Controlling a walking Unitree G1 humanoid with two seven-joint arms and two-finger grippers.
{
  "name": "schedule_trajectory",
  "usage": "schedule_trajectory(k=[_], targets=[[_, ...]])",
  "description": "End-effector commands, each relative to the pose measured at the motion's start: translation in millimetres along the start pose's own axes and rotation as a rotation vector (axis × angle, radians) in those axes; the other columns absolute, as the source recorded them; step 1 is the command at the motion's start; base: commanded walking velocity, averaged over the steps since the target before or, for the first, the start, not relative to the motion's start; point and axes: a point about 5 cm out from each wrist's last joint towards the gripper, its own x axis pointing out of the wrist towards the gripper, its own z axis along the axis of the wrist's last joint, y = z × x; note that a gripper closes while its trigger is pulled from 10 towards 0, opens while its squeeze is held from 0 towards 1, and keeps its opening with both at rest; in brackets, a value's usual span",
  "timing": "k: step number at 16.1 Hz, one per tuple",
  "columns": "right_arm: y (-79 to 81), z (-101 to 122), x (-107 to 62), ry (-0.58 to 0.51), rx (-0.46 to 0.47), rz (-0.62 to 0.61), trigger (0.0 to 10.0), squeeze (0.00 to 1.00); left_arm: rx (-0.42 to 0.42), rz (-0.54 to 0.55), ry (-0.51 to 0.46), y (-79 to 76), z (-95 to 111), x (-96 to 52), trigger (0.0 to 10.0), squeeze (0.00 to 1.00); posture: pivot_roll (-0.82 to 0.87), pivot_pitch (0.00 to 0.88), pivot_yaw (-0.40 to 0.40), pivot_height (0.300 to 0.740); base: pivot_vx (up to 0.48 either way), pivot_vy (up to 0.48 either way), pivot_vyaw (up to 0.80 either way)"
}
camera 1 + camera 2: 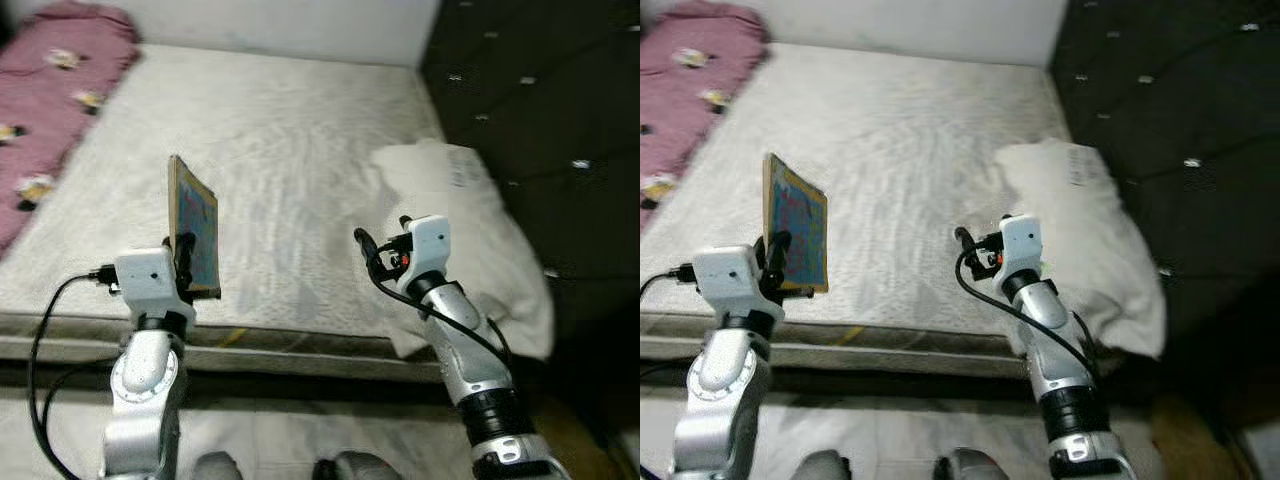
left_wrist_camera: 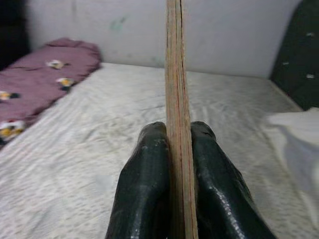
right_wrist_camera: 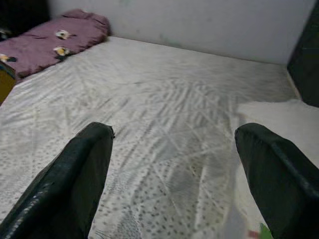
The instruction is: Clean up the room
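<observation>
A thin flat book with a colourful cover stands upright in my left gripper, which is shut on its lower edge near the bed's front edge. In the left wrist view the book's edge runs straight up between the two black fingers. My right gripper is held over the front of the white mattress, open, with nothing between its fingers. A white pillow lies just to the right of that arm.
A pink blanket with small printed figures lies bunched at the bed's far left. A dark tufted headboard stands along the right side. A pale wall closes the far end. The bed's front edge is right before me.
</observation>
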Motion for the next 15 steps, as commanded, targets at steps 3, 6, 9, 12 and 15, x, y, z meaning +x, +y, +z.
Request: schedule_trajectory(k=[3, 6, 9, 12, 15], targets=[[-0.8, 2.1, 1.6, -0.007, -0.002, -0.003, 10.0, 0.00, -0.004, -0.024, -0.076, -2.5, 16.0, 2.7, 10.0, 0.00, 0.01, 0.055, -0.053, 0.740, 0.260, 0.000, 0.00], [-1.1, 2.0, 1.4, -0.007, -0.005, -0.003, 10.0, 0.00, -0.006, -0.030, -0.074, -3.1, 15.6, 2.3, 10.0, 0.00, 0.01, 0.055, -0.054, 0.740, 0.279, 0.000, 0.00], [-2.3, 2.0, 1.2, -0.005, -0.002, -0.009, 10.0, 0.00, -0.009, -0.036, -0.075, -3.6, 15.5, 2.4, 10.0, 0.00, 0.01, 0.054, -0.054, 0.740, 0.315, 0.000, 0.00], [-2.1, 2.7, 1.7, -0.008, -0.004, -0.008, 10.0, 0.00, -0.008, -0.040, -0.073, -3.9, 15.0, 2.5, 10.0, 0.00, 0.01, 0.053, -0.055, 0.740, 0.320, 0.000, 0.00], [-1.8, 2.6, 2.3, -0.007, -0.003, -0.007, 10.0, 0.00, -0.006, -0.043, -0.069, -3.9, 14.2, 2.2, 10.0, 0.00, 0.01, 0.052, -0.055, 0.740, 0.328, 0.000, 0.00]])
